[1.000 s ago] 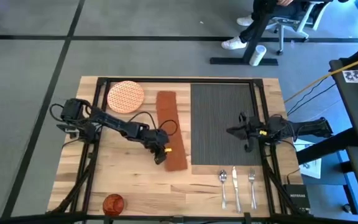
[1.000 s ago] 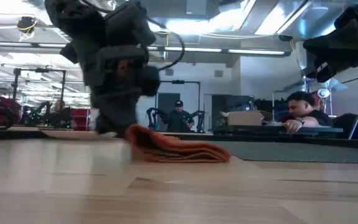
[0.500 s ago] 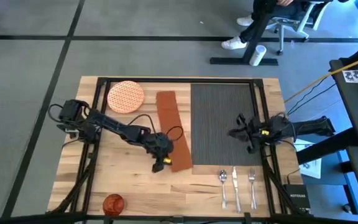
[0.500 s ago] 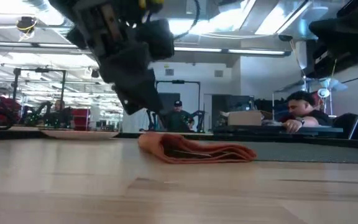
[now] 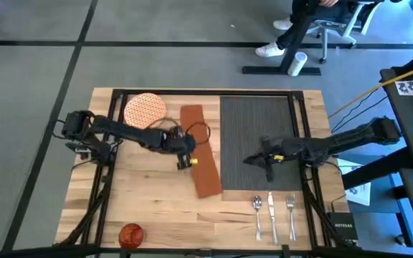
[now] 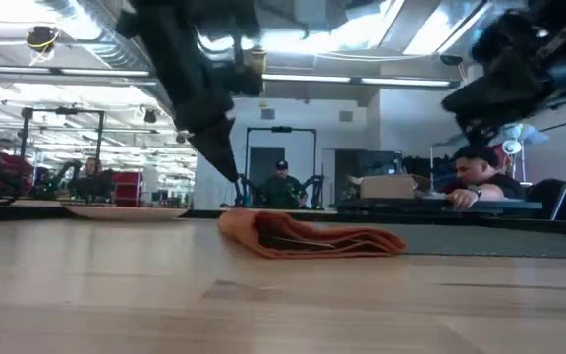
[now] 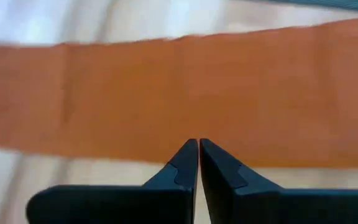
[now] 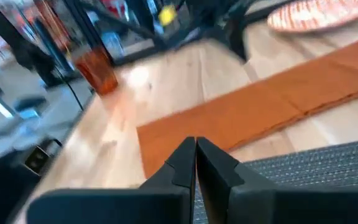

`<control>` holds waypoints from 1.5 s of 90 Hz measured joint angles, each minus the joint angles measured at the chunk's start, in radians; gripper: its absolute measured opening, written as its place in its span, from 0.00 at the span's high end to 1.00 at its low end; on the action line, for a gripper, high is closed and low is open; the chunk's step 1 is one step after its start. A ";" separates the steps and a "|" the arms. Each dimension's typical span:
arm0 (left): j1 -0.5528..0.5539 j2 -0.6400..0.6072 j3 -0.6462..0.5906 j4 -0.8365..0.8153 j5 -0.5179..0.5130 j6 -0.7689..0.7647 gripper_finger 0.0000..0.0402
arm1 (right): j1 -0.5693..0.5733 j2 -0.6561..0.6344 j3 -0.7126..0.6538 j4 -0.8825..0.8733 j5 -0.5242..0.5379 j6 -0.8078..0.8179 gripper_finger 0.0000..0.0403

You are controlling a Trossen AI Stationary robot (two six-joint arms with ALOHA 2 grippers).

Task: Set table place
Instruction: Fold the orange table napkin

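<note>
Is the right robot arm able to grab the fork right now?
Probably yes. The right gripper hangs over the placemat, and the fork lies in the open near it, with nothing on top.

Seated person (image 6: 477, 177) at desk, another standing (image 6: 281, 184) in bkgd; office chair (image 5: 332, 29) beyond table.

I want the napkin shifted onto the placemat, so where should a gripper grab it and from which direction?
Pinch the napkin at one short end, from straight above. It lies flat and folded on the table, tilted beside the placemat, so only its layered edge gives the fingers something to close on.
</note>
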 joint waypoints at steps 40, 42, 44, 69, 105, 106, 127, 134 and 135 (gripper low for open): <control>0.351 0.004 0.000 0.140 0.125 0.086 1.00 | 0.032 0.652 0.397 0.117 -0.239 -0.129 1.00; 0.362 0.005 0.000 0.144 0.133 0.089 1.00 | 0.039 0.667 0.409 0.118 -0.238 -0.130 1.00; 0.372 0.005 0.000 0.146 0.142 0.094 1.00 | 0.045 0.680 0.420 0.120 -0.238 -0.132 1.00; 0.449 0.063 -0.029 0.212 0.161 0.145 1.00 | 0.087 0.712 0.459 0.080 -0.177 -0.117 1.00; 0.516 0.184 -0.029 0.345 0.161 0.168 1.00 | 0.150 0.712 0.459 0.033 -0.058 -0.053 1.00; 0.516 0.186 -0.029 0.347 0.163 0.167 1.00 | 0.152 0.712 0.459 0.033 -0.056 -0.050 1.00; 0.524 0.234 -0.029 0.359 0.166 0.162 1.00 | 0.153 0.762 0.458 0.038 -0.052 -0.013 1.00; 0.527 0.248 -0.027 0.377 0.166 0.154 1.00 | 0.153 0.798 0.459 0.058 -0.059 0.011 1.00; 0.527 0.251 -0.027 0.380 0.165 0.153 1.00 | 0.153 0.803 0.459 0.059 -0.060 0.016 1.00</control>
